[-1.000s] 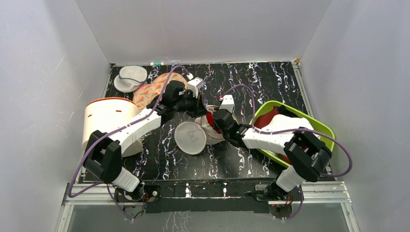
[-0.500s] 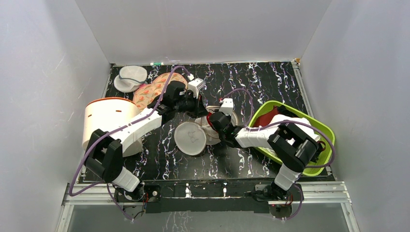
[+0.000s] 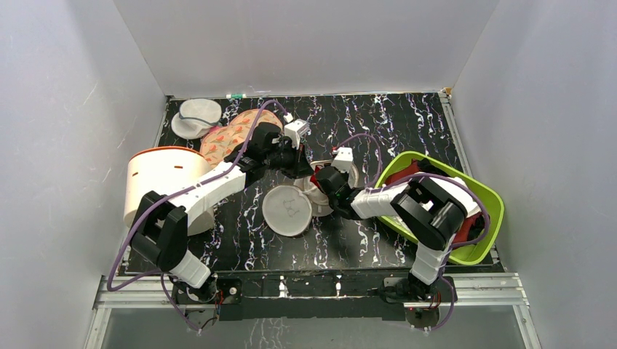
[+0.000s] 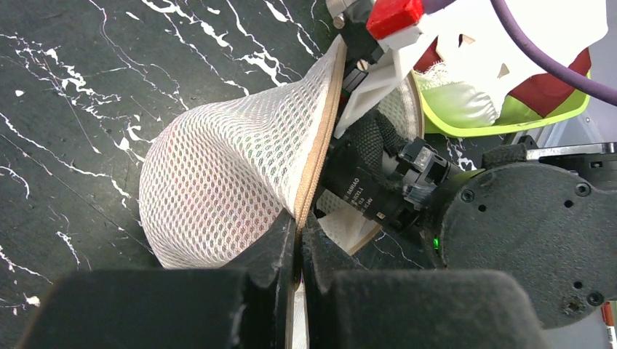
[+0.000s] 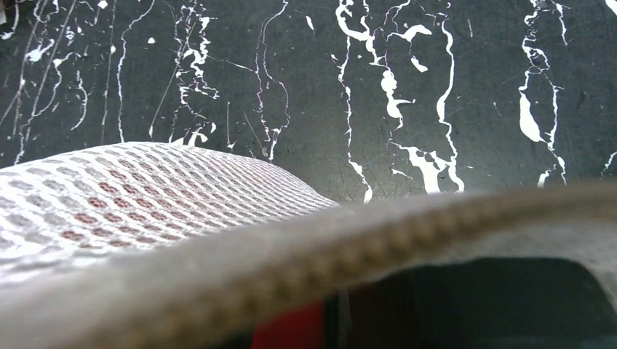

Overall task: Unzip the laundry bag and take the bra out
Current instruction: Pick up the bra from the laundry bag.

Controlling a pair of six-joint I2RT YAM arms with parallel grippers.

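Left wrist: L gripper (image 4: 298,227) pinches bag (image 4: 225,182) rim.

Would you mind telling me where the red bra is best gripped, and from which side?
Likely the edge showing under the zipper rim: take the red bra through the open side of the laundry bag. The mesh dome covers everything else, and the left fingers hold that rim up.

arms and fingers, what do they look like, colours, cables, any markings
The left arm and right arm share white link shells and chunky black joint housings. A purple cable loops along each. White camera brackets sit at the wrists. The left fingers are matte black and blocky.
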